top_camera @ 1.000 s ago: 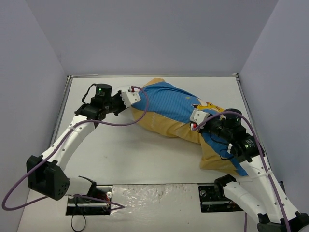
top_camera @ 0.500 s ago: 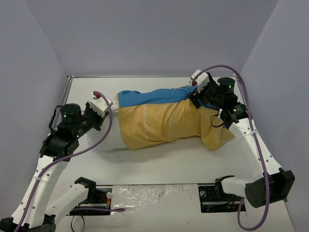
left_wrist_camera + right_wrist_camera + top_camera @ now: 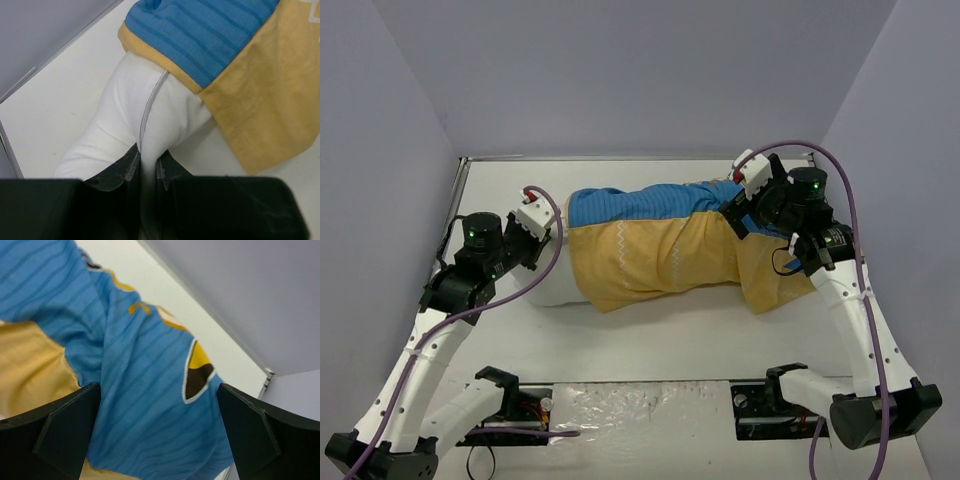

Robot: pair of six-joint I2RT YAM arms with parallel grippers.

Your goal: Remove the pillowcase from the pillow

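The pillowcase (image 3: pixel 650 255) lies across the table's middle, blue stripes along its far side and mustard yellow with a white zigzag toward me. The white pillow (image 3: pixel 558 290) sticks out of its left end. My left gripper (image 3: pixel 542 248) is at that end, shut on a pinched fold of the pillow (image 3: pixel 125 110); the fold runs down between the left gripper's (image 3: pixel 146 167) fingers, with the pillowcase (image 3: pixel 240 45) beyond. My right gripper (image 3: pixel 735 212) hovers over the right end, open. In the right wrist view the right gripper (image 3: pixel 160 432) has blue striped pillowcase (image 3: pixel 135 365) below its wide-spread fingers, apart from them.
The white table (image 3: pixel 650 345) is boxed in by grey walls on the left, back and right; the back wall (image 3: pixel 250 290) is close behind the right gripper. Both arm bases (image 3: pixel 640 410) sit at the near edge.
The pillowcase has turned yellow side up, with the white pillow bare at the left. My right gripper has let go of the pillowcase and opened wide. The left stays shut.
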